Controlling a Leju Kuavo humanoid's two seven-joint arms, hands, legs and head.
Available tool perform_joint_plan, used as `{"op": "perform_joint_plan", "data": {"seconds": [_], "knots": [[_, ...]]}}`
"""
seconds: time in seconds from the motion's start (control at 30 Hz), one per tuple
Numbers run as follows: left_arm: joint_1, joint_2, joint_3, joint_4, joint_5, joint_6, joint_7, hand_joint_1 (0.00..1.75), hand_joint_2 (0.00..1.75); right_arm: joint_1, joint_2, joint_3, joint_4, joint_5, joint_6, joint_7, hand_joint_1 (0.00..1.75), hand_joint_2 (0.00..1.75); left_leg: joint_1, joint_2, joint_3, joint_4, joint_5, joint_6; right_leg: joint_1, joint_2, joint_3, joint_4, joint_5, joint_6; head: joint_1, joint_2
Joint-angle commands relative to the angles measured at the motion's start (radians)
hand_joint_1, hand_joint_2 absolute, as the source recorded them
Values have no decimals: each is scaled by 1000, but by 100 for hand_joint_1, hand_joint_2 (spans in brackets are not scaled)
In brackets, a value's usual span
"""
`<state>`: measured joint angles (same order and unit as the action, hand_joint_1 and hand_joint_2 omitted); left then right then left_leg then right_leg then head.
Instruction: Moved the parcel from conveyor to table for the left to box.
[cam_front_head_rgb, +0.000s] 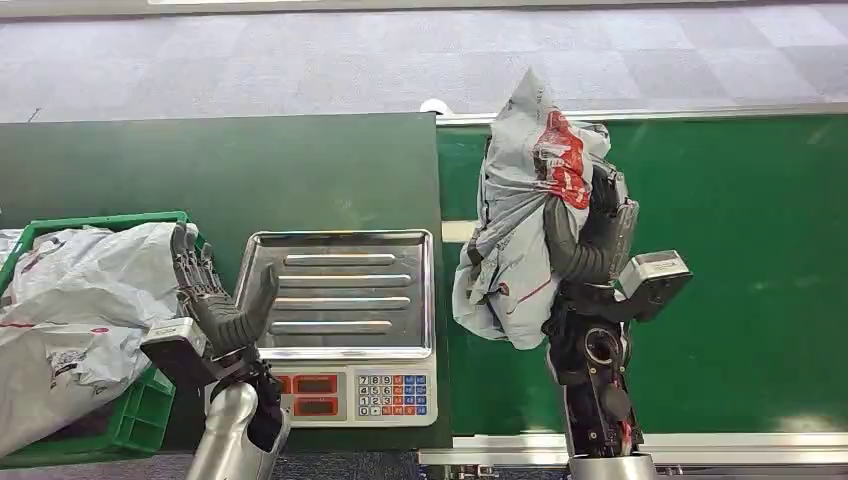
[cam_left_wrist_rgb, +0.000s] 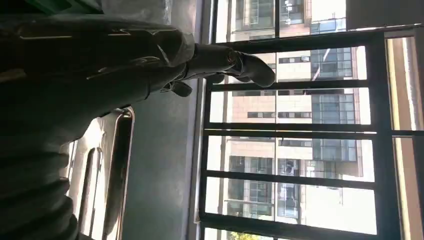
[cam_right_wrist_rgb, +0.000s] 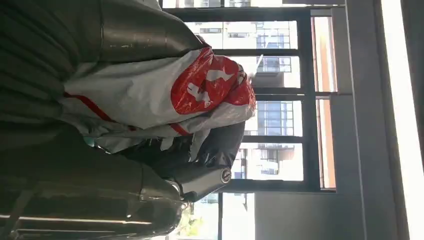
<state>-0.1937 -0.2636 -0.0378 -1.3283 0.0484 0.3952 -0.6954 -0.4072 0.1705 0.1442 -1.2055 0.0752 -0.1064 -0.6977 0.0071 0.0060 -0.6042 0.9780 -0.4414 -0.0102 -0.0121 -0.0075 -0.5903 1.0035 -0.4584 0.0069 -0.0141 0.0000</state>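
A grey plastic parcel (cam_front_head_rgb: 520, 210) with a red patch is lifted above the green conveyor belt (cam_front_head_rgb: 740, 280), gripped by my right hand (cam_front_head_rgb: 590, 235). In the right wrist view the parcel (cam_right_wrist_rgb: 165, 100) is bunched between the thumb and the dark fingers (cam_right_wrist_rgb: 200, 170). My left hand (cam_front_head_rgb: 215, 295) stands open and upright at the left edge of the scale's steel tray (cam_front_head_rgb: 345, 295), holding nothing. Its fingers (cam_left_wrist_rgb: 240, 67) are spread in the left wrist view. A green crate (cam_front_head_rgb: 135, 405) at the left holds other grey parcels (cam_front_head_rgb: 80, 310).
The scale's keypad and red displays (cam_front_head_rgb: 355, 392) face me at the table's front edge. The dark green table (cam_front_head_rgb: 230, 170) reaches back behind the scale. A metal rail (cam_front_head_rgb: 520, 450) borders the conveyor's near side. Grey carpet (cam_front_head_rgb: 300, 60) lies beyond.
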Motion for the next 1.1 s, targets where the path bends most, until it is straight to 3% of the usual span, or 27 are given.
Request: {"op": "perform_joint_plan", "data": {"seconds": [0.03,0.43,0.47,0.5,0.57,0.67,0.83,1.1], "knots": [[-8,14,7,22,2,-3,-3,0,175,-39,-12,7,12,-4,-3,0,175,175,0,1,4,0,-2,0,0,1,5,-1,-1,0,0,0],[-8,14,7,22,2,-3,-3,0,175,-39,-12,7,12,-4,-3,0,175,175,0,0,4,0,-2,0,0,1,4,-1,-1,0,0,0],[-1,-8,16,-36,-34,11,-3,0,175,-124,-74,249,261,-99,249,251,175,175,0,0,3,0,-1,0,0,1,3,-1,-1,0,0,0],[-7,-26,12,-31,-50,20,-3,0,175,-177,-2,342,487,-40,617,265,175,175,0,2,2,0,-1,0,0,3,1,0,0,0,0,0],[-19,-32,0,-19,-53,38,-3,0,175,-235,78,393,719,9,532,107,175,175,1,11,6,-1,-3,0,1,11,4,-2,1,-1,0,0],[-20,-27,0,-19,-49,35,-3,0,175,-248,70,392,727,6,540,99,175,175,1,16,11,-4,-3,-3,2,16,6,-3,3,-3,0,0],[-19,-24,-2,-20,-47,35,-3,0,175,-253,66,390,728,4,546,99,175,175,4,-3,6,-1,-1,-2,4,-3,6,-1,-1,-3,0,0],[-19,-24,-2,-20,-47,35,-3,0,175,-253,66,390,728,4,546,99,175,175,3,-1,6,0,-1,-3,3,-2,7,-1,-1,-3,0,0]]}}
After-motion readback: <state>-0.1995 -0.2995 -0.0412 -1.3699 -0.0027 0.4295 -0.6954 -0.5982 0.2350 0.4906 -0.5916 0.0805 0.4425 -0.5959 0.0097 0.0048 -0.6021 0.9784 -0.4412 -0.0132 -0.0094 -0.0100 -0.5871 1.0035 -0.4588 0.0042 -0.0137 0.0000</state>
